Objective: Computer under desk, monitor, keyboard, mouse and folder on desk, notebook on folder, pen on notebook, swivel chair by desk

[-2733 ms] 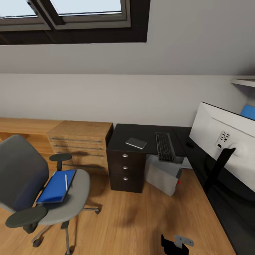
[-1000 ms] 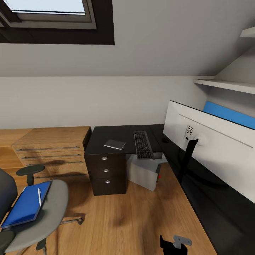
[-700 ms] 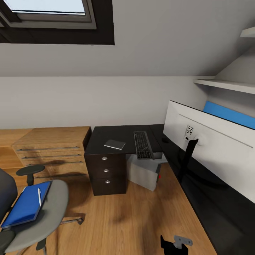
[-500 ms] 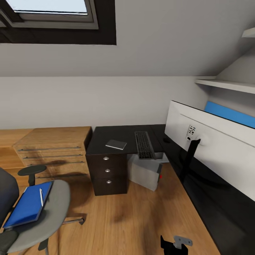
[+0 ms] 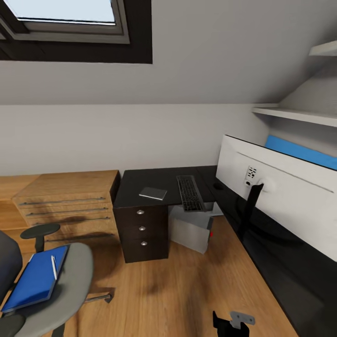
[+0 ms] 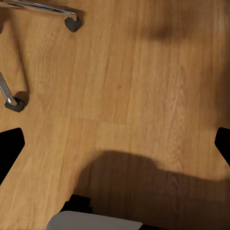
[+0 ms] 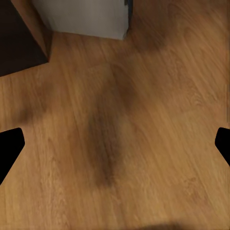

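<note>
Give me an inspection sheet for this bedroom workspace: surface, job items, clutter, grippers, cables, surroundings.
Surface: black desk top holds the keyboard, notebook, mouse and monitor.
Job's things: computer stands on the floor under the desk; folder lies on the swivel chair seat with the pen on top of it; the chair stands apart from the desk.
Clutter: nothing seen.
Grippers: left gripper and right gripper both open, empty, over bare wood floor.
Cables: nothing seen.
Surroundings: light wooden drawer unit beside the desk, skylight above, wall shelf, blue panel behind the monitor.
</note>
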Robot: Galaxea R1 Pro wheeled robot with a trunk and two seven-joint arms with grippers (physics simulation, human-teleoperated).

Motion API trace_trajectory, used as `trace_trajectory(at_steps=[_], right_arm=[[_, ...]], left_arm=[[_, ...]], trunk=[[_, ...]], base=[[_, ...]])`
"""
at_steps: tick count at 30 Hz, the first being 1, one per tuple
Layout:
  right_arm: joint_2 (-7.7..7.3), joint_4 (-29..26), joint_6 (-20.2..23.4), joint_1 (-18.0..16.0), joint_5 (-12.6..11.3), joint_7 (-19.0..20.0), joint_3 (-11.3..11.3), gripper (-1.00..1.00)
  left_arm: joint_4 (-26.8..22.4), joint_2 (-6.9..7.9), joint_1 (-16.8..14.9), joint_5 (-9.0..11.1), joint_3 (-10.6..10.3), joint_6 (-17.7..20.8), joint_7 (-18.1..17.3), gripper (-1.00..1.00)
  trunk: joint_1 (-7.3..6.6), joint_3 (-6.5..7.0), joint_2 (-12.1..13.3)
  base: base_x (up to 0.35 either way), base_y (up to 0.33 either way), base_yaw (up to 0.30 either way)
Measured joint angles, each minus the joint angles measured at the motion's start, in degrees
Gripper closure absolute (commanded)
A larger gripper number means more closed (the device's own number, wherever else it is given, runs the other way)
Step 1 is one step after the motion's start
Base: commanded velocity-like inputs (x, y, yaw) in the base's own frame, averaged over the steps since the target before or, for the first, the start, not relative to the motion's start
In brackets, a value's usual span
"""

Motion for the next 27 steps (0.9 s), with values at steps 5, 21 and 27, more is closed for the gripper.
trace_trajectory(at_steps=[5, 21, 27], right_arm=[[0.04, -0.1, 0.0, 0.0, 0.0, 0.0, 0.0, -1.00], [1.05, -10.8, 6.4, -0.2, -0.2, -1.8, -0.3, -1.00], [3.29, -23.3, 19.0, -0.4, -0.3, -2.6, -0.1, -1.00]], left_arm=[[0.0, -0.03, 0.0, 0.0, 0.0, 0.0, 0.0, -1.00], [0.0, -0.05, 0.0, 0.0, 0.0, -0.1, 0.0, -1.00], [0.0, -0.06, 0.0, 0.0, 0.0, -0.1, 0.0, -1.00]], trunk=[[0.00, 0.16, 0.0], [0.00, 0.22, 0.0], [0.00, 0.22, 0.0]], base=[[0.000, 0.003, -0.041], [0.000, 0.000, -0.004], [0.000, 0.000, 0.000]])
